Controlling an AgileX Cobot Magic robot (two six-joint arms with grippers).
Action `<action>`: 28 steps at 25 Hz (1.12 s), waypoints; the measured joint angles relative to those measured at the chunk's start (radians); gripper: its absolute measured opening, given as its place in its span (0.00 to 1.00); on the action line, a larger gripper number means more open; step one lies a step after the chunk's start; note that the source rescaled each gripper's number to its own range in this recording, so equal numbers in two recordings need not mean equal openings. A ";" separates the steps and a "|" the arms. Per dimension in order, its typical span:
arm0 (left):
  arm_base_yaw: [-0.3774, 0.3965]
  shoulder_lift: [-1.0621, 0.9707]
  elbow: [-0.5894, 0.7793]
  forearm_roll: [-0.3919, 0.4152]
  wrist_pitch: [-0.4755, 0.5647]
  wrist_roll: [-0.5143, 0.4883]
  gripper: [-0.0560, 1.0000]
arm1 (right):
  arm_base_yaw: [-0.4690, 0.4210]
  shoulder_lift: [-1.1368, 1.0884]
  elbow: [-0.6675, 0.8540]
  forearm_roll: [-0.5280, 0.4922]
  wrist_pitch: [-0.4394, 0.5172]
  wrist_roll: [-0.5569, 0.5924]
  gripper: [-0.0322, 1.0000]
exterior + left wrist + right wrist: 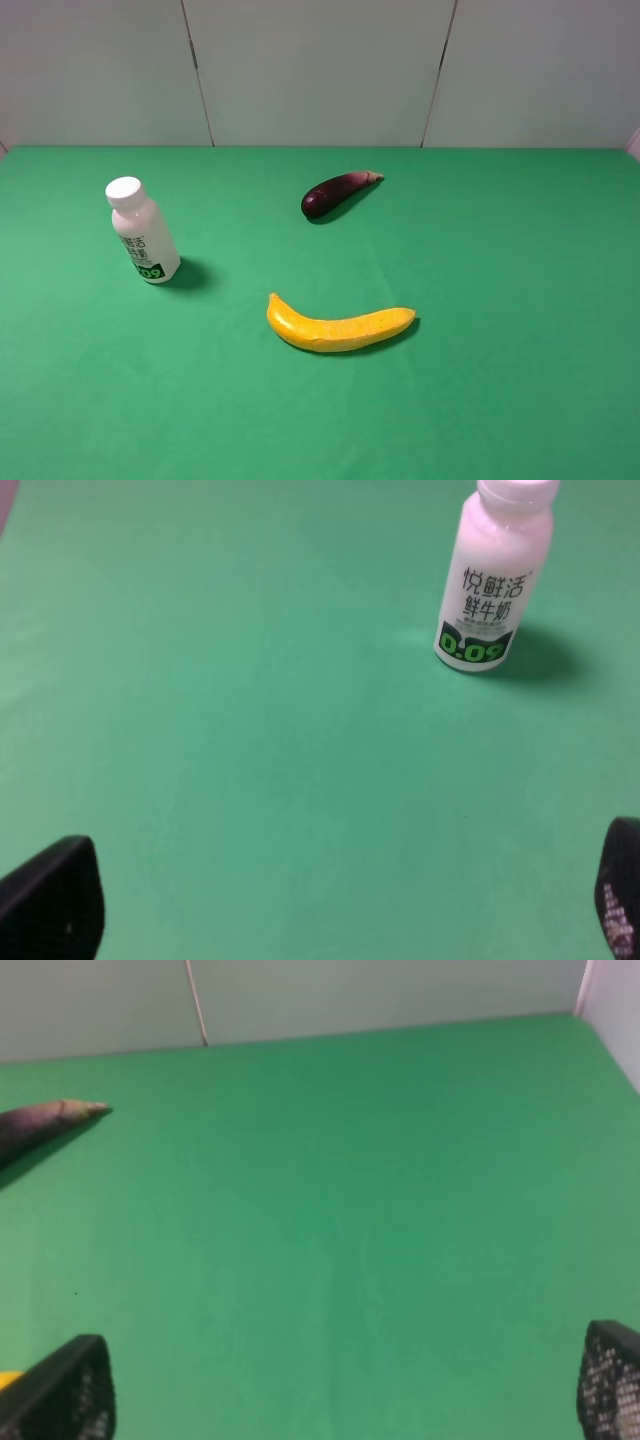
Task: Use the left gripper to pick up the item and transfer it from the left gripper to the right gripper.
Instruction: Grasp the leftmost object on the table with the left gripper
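Observation:
The item, a small white bottle with a white cap and a green-black patch, stands upright on the green table at the left. It also shows in the left wrist view, some way ahead of my left gripper. The left gripper is open and empty, with only its two black fingertips showing at the frame's corners. My right gripper is open and empty too, fingertips wide apart over bare green cloth. Neither gripper nor arm shows in the exterior high view.
A dark purple eggplant lies at the middle back; its stem tip shows in the right wrist view. A yellow banana lies in the middle front. A grey panelled wall bounds the table's far edge.

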 joint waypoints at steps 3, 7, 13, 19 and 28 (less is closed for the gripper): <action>0.000 0.000 0.000 0.000 0.000 0.000 0.97 | 0.000 0.000 0.000 0.000 0.000 0.000 1.00; 0.000 0.000 0.000 0.000 0.000 0.000 0.97 | 0.000 0.000 0.000 0.000 0.000 0.000 1.00; 0.000 0.000 0.000 0.000 0.000 0.000 0.97 | 0.000 0.000 0.000 0.000 0.000 0.000 1.00; 0.000 0.000 0.000 0.000 0.000 0.000 0.97 | 0.000 0.000 0.000 0.000 0.000 0.000 1.00; 0.000 0.000 0.000 -0.001 0.000 0.000 0.97 | 0.000 0.000 0.000 0.000 0.000 0.000 1.00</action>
